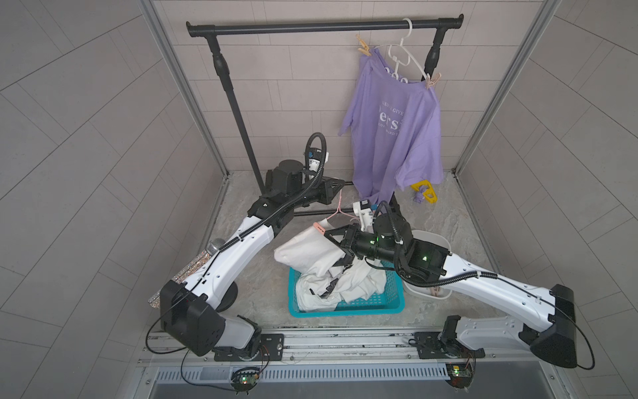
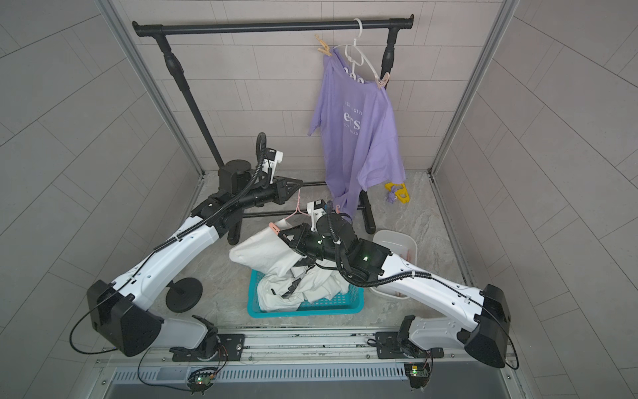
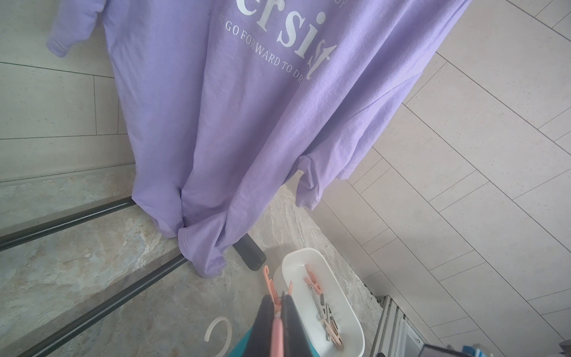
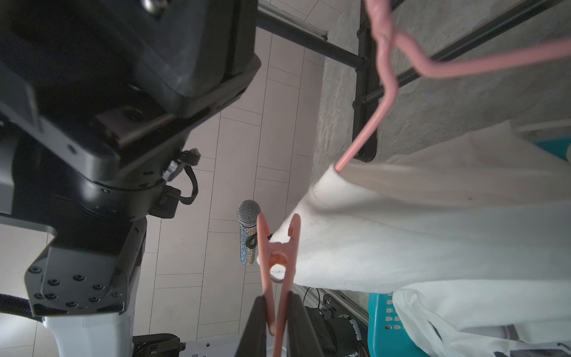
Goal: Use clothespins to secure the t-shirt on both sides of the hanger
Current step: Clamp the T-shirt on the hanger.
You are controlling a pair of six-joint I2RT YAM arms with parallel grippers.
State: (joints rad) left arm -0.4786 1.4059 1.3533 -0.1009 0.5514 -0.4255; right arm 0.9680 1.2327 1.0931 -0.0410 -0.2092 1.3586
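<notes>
The left gripper [image 3: 279, 304] is pinched tight on the hook of the pink hanger [image 4: 362, 136]. The right gripper [image 4: 276, 298] squeezes a salmon clothespin [image 4: 279, 250] by its tail, mouth spread right at the edge of the white t-shirt [image 4: 417, 235]. Further right, spare clothespins [image 3: 324, 312] sit in the white tub [image 3: 295, 267].

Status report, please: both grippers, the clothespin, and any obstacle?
Left gripper shut on hanger. Right gripper shut on clothespin, its mouth open at white shirt's edge. No obstacle seen between them.

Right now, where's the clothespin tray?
Both top views: on the robot's right, the white tray sits beside the teal basket, partly under the right arm.
</notes>
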